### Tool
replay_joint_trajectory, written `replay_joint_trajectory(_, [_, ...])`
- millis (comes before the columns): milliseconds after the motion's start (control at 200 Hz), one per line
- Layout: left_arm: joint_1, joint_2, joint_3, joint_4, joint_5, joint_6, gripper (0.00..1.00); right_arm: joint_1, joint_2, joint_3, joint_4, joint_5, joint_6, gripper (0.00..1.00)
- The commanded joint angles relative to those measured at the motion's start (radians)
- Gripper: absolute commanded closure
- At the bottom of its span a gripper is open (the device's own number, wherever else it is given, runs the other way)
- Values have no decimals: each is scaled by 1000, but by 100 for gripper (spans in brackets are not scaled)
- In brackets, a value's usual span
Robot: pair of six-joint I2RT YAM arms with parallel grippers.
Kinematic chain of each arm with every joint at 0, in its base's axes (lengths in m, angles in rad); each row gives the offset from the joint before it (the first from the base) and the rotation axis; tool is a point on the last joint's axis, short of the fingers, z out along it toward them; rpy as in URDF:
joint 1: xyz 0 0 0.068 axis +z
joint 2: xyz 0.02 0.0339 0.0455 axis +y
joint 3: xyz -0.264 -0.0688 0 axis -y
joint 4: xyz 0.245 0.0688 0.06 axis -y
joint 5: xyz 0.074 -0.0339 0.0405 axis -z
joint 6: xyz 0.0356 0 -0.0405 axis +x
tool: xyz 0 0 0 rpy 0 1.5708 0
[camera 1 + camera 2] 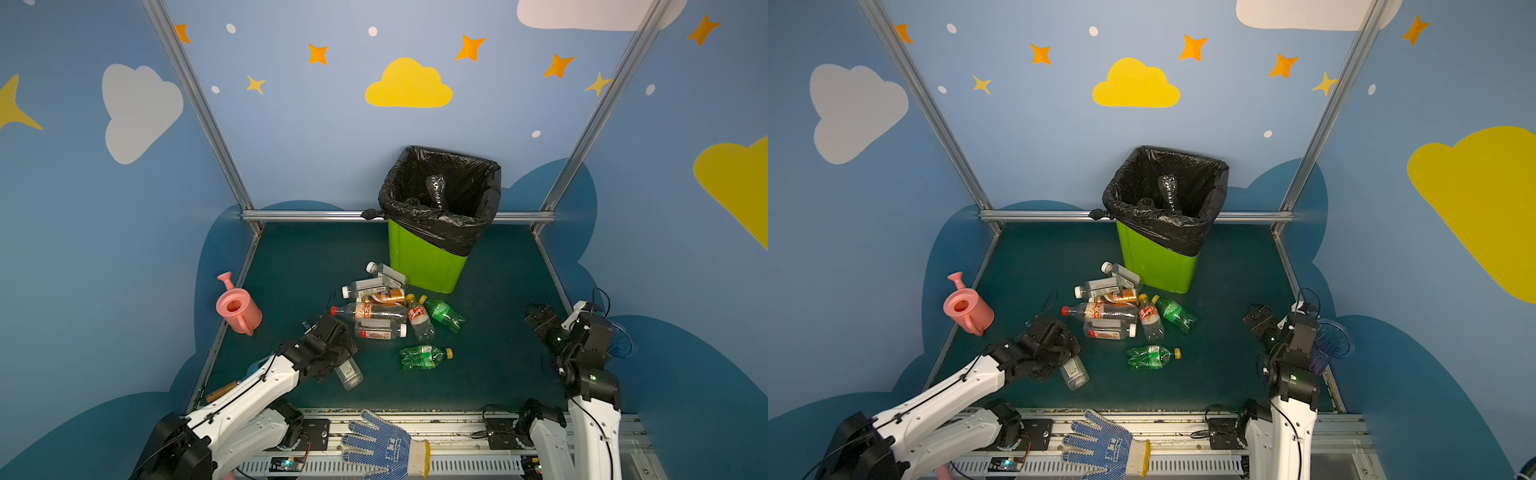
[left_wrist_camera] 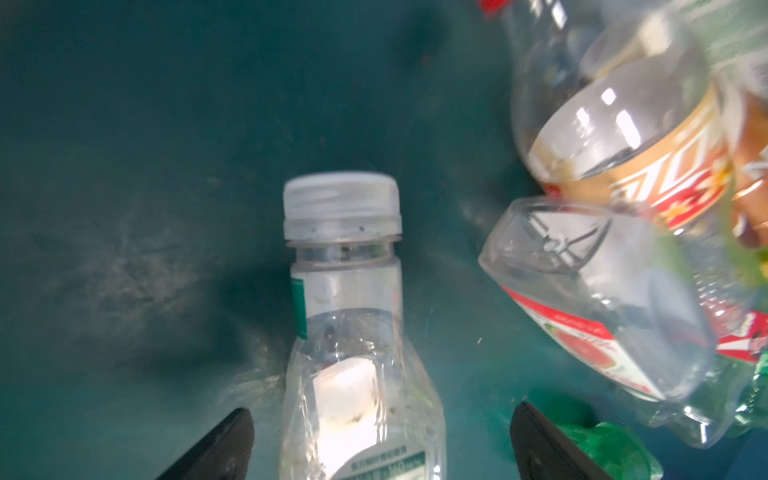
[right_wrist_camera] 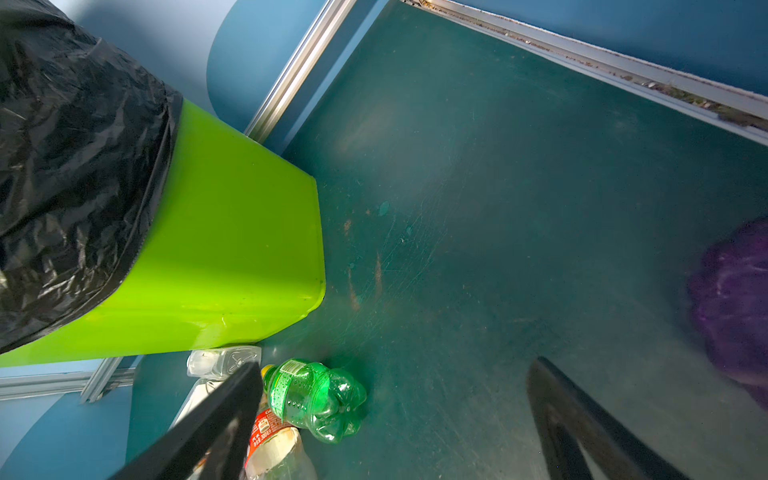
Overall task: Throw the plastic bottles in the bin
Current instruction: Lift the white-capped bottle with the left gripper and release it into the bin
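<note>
On the desk (image 1: 291, 257) the bin (image 1: 424, 266) stands far back, with the bottles (image 1: 382, 309) heaped before it. The right fingers (image 3: 561, 399) are spread, empty. The left fingers (image 2: 226, 449) are spread astride a lying clear bottle (image 2: 349, 332), its cap pointing away from them.

White-shelled left arm (image 1: 257, 386) and right arm (image 1: 590, 432), black joints, thin black cables, black end effector fingers (image 2: 220, 449)

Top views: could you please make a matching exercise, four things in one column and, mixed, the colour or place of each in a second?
1. bin
2. watering can
3. glove
4. white-capped bottle

a. pink, far left
b. between the fingers of the open left gripper
c. blue and white
d. bright green, at the back

Pairs: 1-d, 2-a, 3-c, 4-b
</note>
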Motion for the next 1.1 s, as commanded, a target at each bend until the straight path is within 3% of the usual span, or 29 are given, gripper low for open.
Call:
replay_joint_trajectory(0, [14, 24, 13, -14, 75, 55, 4, -4, 7, -9, -16, -10, 7, 2])
replay_joint_trajectory(190, [53, 94, 15, 20, 138, 92, 7, -4, 18, -15, -13, -17, 12, 2])
replay_joint_trajectory(355, [75, 162, 30, 1, 166, 134, 16, -4, 17, -19, -14, -12, 14, 2])
replay_joint_trajectory(531, [86, 195, 75, -36, 194, 181, 34, -4, 12, -23, -20, -12, 16, 2])
replay_joint_trajectory(716, [94, 117, 86, -55, 179, 176, 53, -6, 4, -24, -24, -10, 14, 2])
replay_joint_trajectory(911, [103, -25, 162, -141, 67, 199, 55, -6, 13, -17, -15, -2, 11, 2])
replay_joint_trajectory(1091, [141, -165, 465, -235, -172, 360, 53, -10, 46, 2, 1, 3, 7, 2])
